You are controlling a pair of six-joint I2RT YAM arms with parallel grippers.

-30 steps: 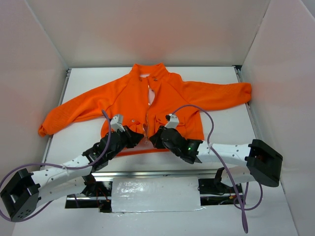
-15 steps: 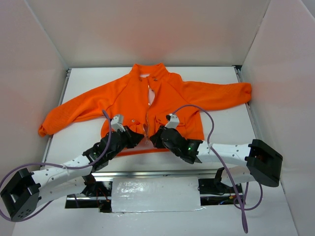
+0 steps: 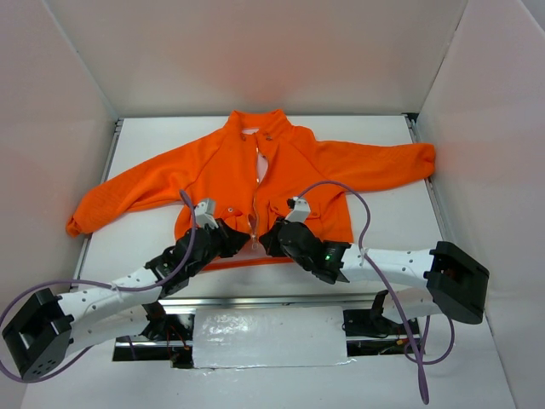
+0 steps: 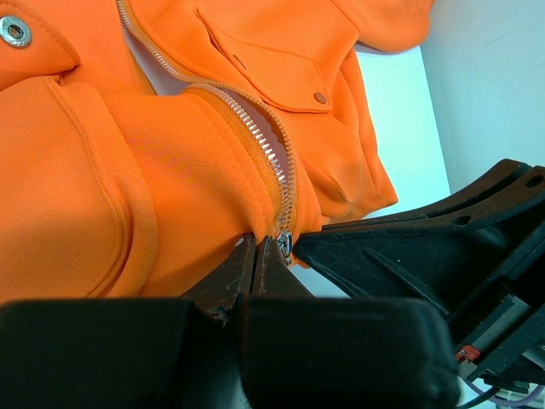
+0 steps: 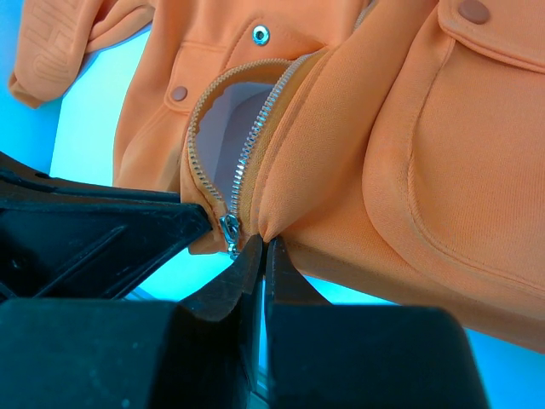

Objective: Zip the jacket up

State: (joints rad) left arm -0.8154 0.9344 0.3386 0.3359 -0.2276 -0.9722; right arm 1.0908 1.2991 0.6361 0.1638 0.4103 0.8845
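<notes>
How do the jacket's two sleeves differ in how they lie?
The sleeve on the left arm's side slants toward the near edge, its cuff level with the lower front of the jacket. The sleeve on the right arm's side runs almost straight sideways, its cuff level with the chest. Both lie flat on the table.

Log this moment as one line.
left gripper: shut on jacket hem | right gripper: shut on jacket hem | slider: at bottom | zipper: open above

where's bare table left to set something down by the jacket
Bare table: near side of the right-hand sleeve to the wall, near side of the left-hand sleeve, behind both sleeves. Crowded at the jacket's hem, where left fingers and right fingers pinch.
</notes>
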